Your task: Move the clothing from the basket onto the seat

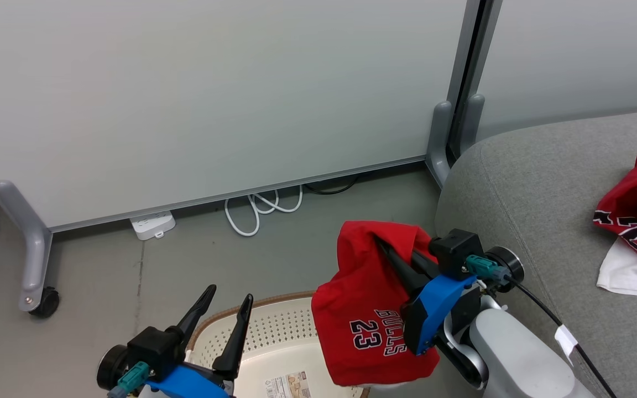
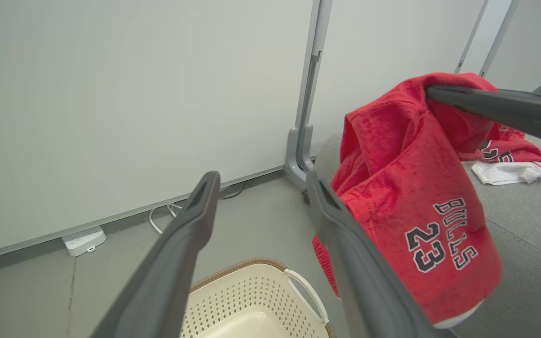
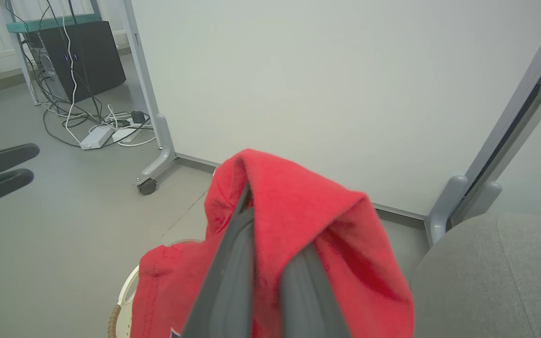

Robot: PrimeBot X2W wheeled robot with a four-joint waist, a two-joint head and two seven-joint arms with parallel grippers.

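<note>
Left tool: My left tool point(image 1: 230, 293) sits at the lower left of the head view. Its two dark fingers are spread wide with nothing between them, and it hangs above the left side of the basket.

Basket: The cream basket point(image 1: 280, 331) stands on the grey floor point(image 1: 97, 276) directly in front of me. I can see its perforated wall, its brown rim, and a paper label point(image 1: 288, 385) on its pale bottom. In the left wrist view one white handle shows at its rim.

Right tool: My right tool point(image 1: 379, 239) has its fingers pressed tight together. They pinch a fold near the top of a red shirt, and the cloth drapes over the fingertips.

Held shirt: The held shirt point(image 1: 363, 298) hangs clear of the floor, between the basket and the rounded corner of the seat. Its "BULLS 23" lettering faces my head camera, turned sideways, and white trim shows at the bottom. Its lower edge hangs over the right side of the basket; I cannot tell whether it touches the rim.

Seat: The grey seat point(image 1: 539, 182) fills the right side, with its corner just beside my right wrist.

Clothing on the seat: A second red shirt point(image 1: 636, 207) lies crumpled at the right edge, partly on top of a white cloth point(image 1: 628, 271). Both rest on the cushion, well apart from the held shirt.

Far floor: A white power strip point(image 1: 152, 225) and a looped white cable point(image 1: 257, 213) lie at the foot of the partition wall point(image 1: 213, 99). A caster point(image 1: 45, 303) stands at the far left.
</note>
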